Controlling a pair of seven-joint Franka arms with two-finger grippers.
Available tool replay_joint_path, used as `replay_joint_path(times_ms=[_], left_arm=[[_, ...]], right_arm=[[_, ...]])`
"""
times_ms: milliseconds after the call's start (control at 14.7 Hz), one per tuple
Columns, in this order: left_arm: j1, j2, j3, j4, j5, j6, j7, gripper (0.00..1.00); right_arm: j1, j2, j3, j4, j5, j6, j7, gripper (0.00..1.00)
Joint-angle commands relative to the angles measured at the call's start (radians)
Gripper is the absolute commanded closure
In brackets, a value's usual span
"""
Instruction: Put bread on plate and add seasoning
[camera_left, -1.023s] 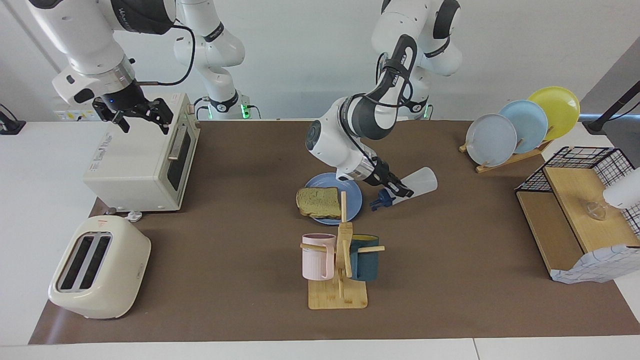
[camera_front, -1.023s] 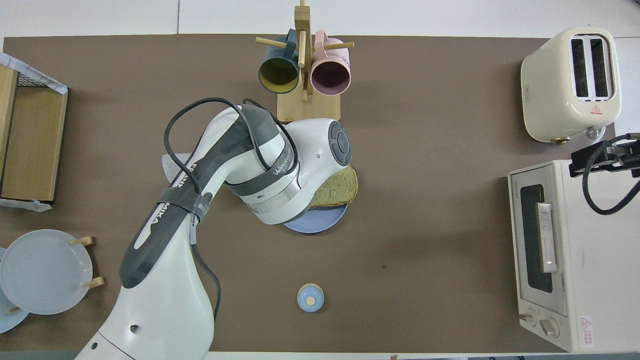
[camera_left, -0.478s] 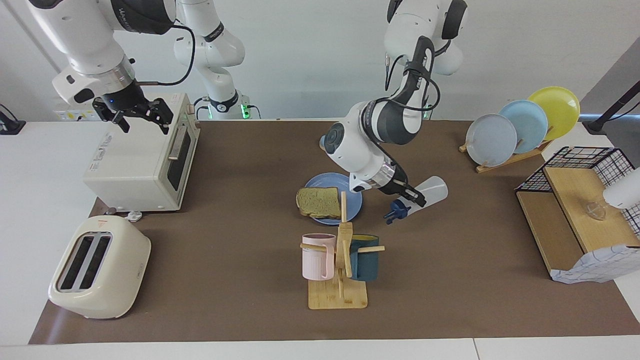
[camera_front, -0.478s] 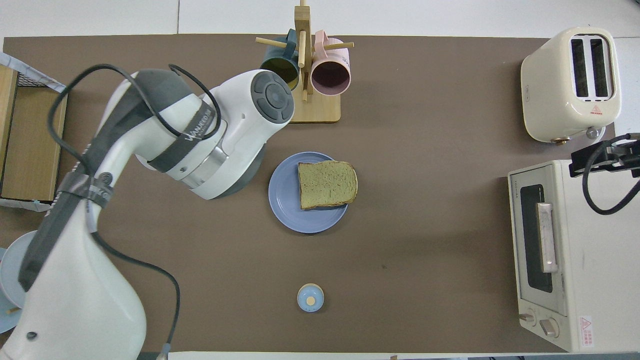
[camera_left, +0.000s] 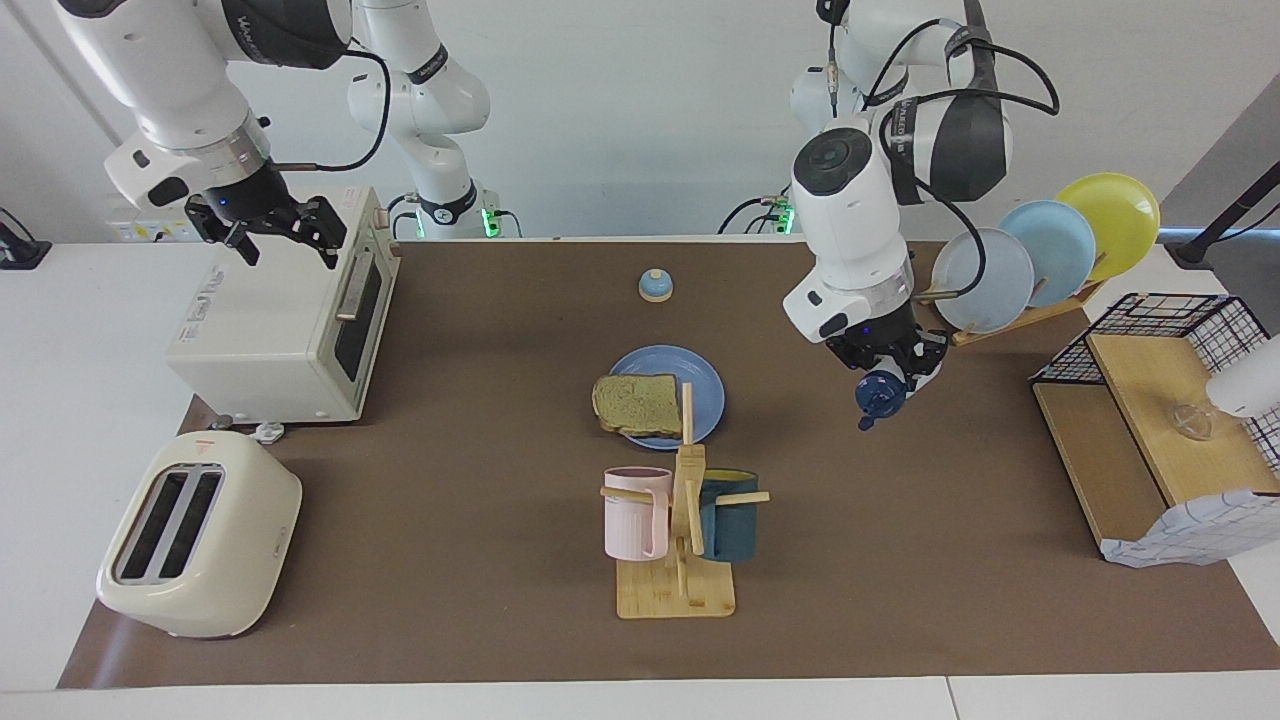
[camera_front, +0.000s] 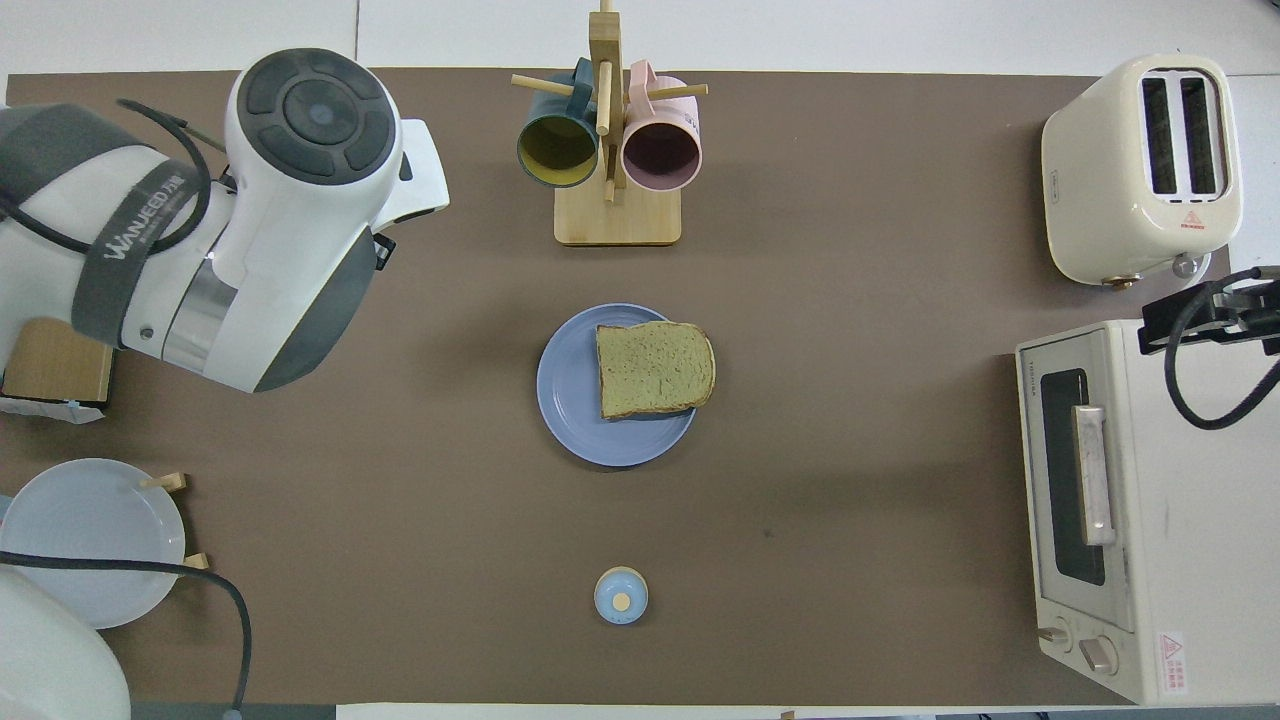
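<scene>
1. You've got a matt brown mat (camera_left: 480, 420) under everything, smooth-looking.
2. Your mug stand (camera_left: 682, 560) and the plate rack (camera_left: 1010, 320) at 2 o'clock look like pale bare wood.
3. Toaster (camera_left: 195, 535) looks like glossy cream plastic; bread (camera_left: 638, 402) is rough and porous.

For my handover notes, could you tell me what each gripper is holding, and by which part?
The left gripper holds the seasoning bottle, gripped by its body. The right gripper, over the toaster oven, holds nothing.

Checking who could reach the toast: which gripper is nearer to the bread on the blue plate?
Left. The left gripper, shut on the seasoning bottle, hangs over the mat beside the blue plate with the bread; the right gripper waits over the toaster oven.
</scene>
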Motion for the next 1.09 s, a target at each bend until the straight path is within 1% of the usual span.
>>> replay_joint_path(times_ms=[0,205,341,682,1023], left_arm=[[0.053,-0.059,-0.006,-0.037,-0.088,0.081,-0.07,0.84],[0.111,-0.122,-0.006,-0.094,-0.183,0.182,-0.081,0.84],[0.142,-0.167,-0.006,-0.165,-0.21,0.28,-0.102,0.82],[0.168,-0.257,-0.006,-0.417,-0.219,0.642,-0.263,0.82],[0.216,-0.317,-0.006,-0.635,-0.221,0.993,-0.303,0.82]], right_arm=[[-0.004,0.003,0.001,0.006,0.003,-0.012,-0.013,0.0],[-0.004,0.003,0.0,0.006,0.003,-0.012,-0.013,0.0],[-0.004,0.003,0.001,0.006,0.003,-0.014,-0.013,0.0],[-0.004,0.003,0.0,0.006,0.005,-0.012,-0.013,0.0],[-0.004,0.003,0.0,0.006,0.003,-0.012,-0.013,0.0]])
